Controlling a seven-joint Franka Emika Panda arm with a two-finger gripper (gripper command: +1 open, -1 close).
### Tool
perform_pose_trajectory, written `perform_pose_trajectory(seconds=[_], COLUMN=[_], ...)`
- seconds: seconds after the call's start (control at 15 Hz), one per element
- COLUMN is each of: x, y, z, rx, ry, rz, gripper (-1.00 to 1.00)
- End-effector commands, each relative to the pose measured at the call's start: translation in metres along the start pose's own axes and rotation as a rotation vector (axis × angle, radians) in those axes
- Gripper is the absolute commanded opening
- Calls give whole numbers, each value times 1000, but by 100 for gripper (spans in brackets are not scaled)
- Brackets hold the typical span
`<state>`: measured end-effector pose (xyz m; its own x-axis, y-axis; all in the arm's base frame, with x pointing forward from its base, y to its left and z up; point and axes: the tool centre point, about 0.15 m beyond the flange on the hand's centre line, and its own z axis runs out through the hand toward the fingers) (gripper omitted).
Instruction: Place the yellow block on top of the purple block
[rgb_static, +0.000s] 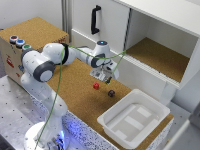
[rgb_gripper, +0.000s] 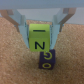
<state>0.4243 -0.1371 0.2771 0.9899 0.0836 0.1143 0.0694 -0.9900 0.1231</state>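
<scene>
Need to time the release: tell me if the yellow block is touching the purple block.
Cannot tell. In the wrist view the yellow block overlaps the purple block; no gap or contact shows plainly.

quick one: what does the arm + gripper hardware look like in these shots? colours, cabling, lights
The arm is glossy white with rounded links and dark grey joint bands. A thin green cable runs loosely along it toward the wrist. A blue light glows on the wrist top and near the base. The gripper is pale; the wrist view shows pale grey fingers.
</scene>
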Motion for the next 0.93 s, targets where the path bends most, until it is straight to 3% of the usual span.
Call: perform_pose_trajectory(seconds=[0.0,0.33,0.67,0.87], x=[14,14,15,12], y=[33,35,27,22], z=[35,51,46,52], rx=[101,103,108,109], ry=[-19,-43,-28,-60], rz=[-24,-8,-26,-36], gripper=[-100,-100,-100,-100])
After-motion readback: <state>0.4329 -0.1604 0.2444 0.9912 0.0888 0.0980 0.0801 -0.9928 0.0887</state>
